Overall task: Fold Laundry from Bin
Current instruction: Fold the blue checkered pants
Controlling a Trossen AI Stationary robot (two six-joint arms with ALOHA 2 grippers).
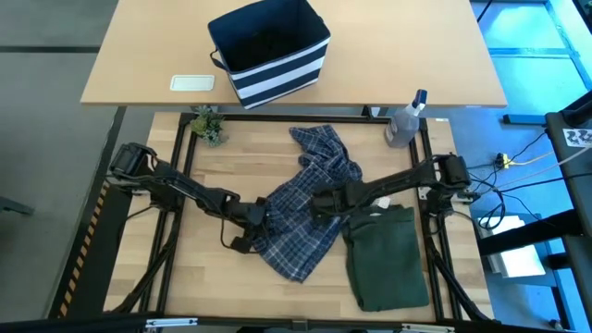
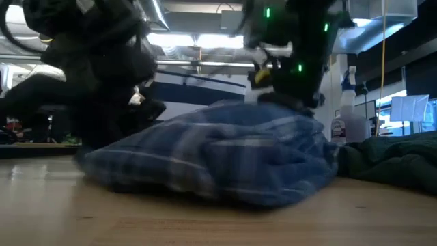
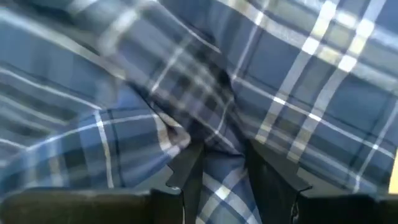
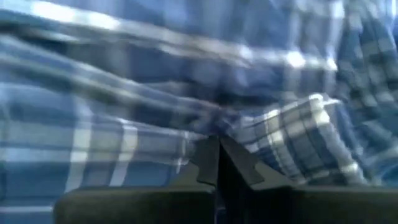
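Observation:
The blue-and-white plaid shirt (image 1: 310, 203) lies crumpled on the middle of the wooden table (image 1: 213, 287), humped up in the low view (image 2: 218, 157). My left gripper (image 1: 252, 222) is at the shirt's left edge, part open at its cloth (image 3: 221, 165). My right gripper (image 1: 319, 203) is over the shirt's middle, its fingers shut tip to tip (image 4: 214, 155) right at the plaid cloth. A dark olive-green garment (image 1: 388, 254) lies folded flat to the right of the shirt. The striped navy bin (image 1: 268, 51) stands on the far table. My left gripper has its two fingers apart at a bunched fold of the plaid shirt (image 3: 224, 186) at the shirt's left edge. The fingers come slanting down from the table's left. The shirt rests slack on the table. Whether any layer is held cannot be told. My right gripper has its shut fingertips against the plaid cloth (image 4: 273, 130). Whether they touch it or hold a layer cannot be told.
A clear spray bottle (image 1: 407, 120) stands at the table's far right corner and a small plant (image 1: 208, 125) at its far left. A white flat object (image 1: 192, 83) lies beside the bin. Bare wood shows at the near left.

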